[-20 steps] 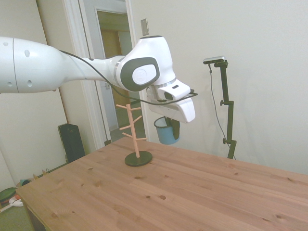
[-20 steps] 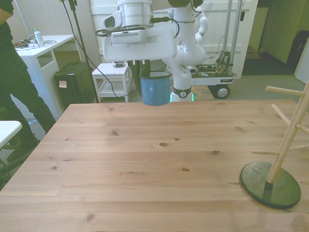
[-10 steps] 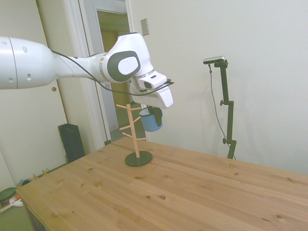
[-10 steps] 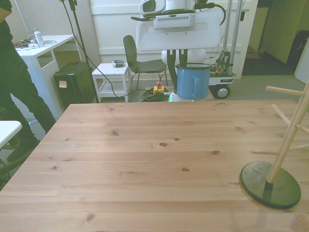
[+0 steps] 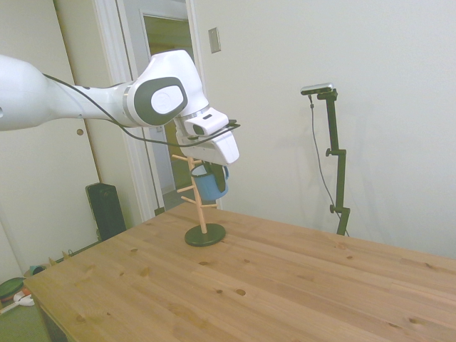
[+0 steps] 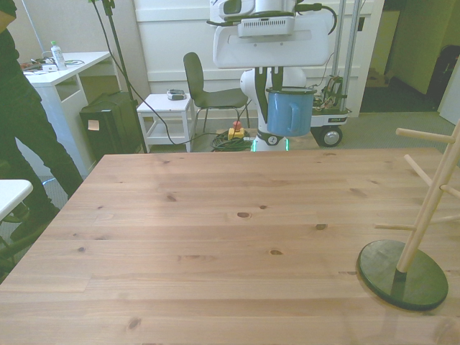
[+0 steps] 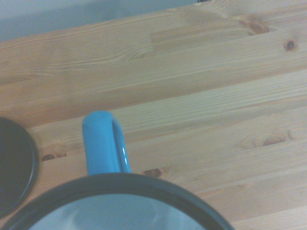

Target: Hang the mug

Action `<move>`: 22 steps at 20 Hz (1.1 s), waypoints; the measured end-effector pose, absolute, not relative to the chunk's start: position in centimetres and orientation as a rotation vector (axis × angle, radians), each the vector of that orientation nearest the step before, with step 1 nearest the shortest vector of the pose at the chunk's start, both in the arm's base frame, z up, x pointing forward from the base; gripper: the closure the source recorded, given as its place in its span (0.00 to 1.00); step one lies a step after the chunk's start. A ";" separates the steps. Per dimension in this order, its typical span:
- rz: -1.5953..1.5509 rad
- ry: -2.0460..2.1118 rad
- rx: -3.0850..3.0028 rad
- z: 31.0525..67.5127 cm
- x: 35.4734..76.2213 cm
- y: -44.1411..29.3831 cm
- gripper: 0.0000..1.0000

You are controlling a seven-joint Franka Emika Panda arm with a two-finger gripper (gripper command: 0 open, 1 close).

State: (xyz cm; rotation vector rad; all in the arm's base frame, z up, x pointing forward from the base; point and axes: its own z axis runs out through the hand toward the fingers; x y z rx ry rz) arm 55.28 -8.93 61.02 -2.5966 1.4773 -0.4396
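Observation:
The light-blue mug (image 5: 209,184) with its dark rim hangs tilted in the air, and my gripper (image 5: 214,169) is shut on its rim from above. In the front view the mug (image 6: 290,113) hangs under the gripper (image 6: 277,88) over the table's far edge. The wooden peg rack (image 6: 431,194) stands on a dark round base (image 6: 402,274) at the front view's right, well apart from the mug. In the side view the rack (image 5: 200,203) lines up right behind the mug. The wrist view shows the mug's rim (image 7: 120,184), its handle (image 7: 102,143) and the rack's base (image 7: 14,165).
The wooden table (image 6: 215,244) stretches between mug and rack. A person in dark clothes (image 6: 21,129) stands at the front view's left, beside the table. A chair (image 6: 205,90) and a small white cart (image 6: 169,115) are behind the table.
The arm has carried the mug toward the rack: leftward in the side view, rightward in the front view, and slightly higher. The mug has also tilted.

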 end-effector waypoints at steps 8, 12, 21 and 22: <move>-0.501 1.485 -2.563 64.2 55.7 -9.4 1.00; -0.498 1.489 -2.564 64.2 56.6 -9.3 1.00; -0.530 1.465 -2.607 65.7 58.9 -3.3 1.00; -0.527 1.463 -2.611 65.6 59.2 -3.0 1.00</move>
